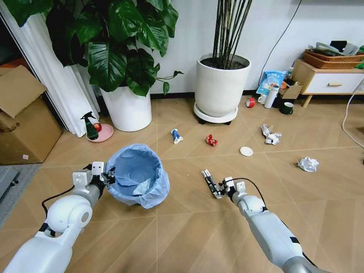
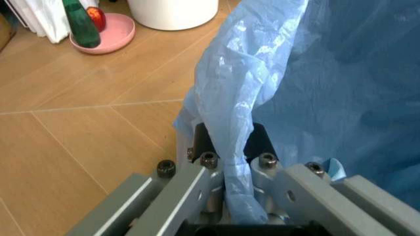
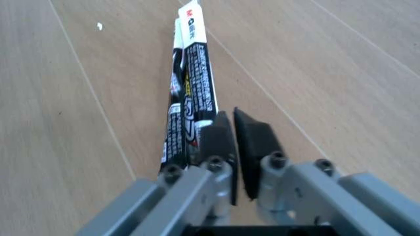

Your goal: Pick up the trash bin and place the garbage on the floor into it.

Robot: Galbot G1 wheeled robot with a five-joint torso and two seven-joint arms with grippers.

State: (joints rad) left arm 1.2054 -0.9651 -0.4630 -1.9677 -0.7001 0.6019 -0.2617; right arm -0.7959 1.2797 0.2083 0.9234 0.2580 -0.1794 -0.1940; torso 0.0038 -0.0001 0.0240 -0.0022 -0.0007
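Observation:
The trash bin (image 1: 136,173), small and lined with a crinkly light-blue bag (image 2: 249,88), stands on the wooden floor at front left. My left gripper (image 1: 106,176) (image 2: 226,147) is shut on the bag at the bin's left rim. My right gripper (image 1: 223,191) (image 3: 235,142) is low over the floor, its jaws almost together with nothing between the pads. A dark stick-like wrapper (image 1: 210,182) (image 3: 189,98) lies along the outside of one finger. More garbage lies farther off: a blue-white wrapper (image 1: 176,136), a red wrapper (image 1: 211,140), a white lid (image 1: 246,151) and two paper wads (image 1: 271,135) (image 1: 308,164).
Two large white planters (image 1: 129,108) (image 1: 222,85) stand at the back wall. A green spray bottle on a pink dish (image 1: 94,131) is to the left, beside cardboard boxes (image 1: 23,122). A wooden cabinet (image 1: 330,82), a red tape roll (image 1: 250,102) and a blue snack bag (image 1: 272,81) are at back right.

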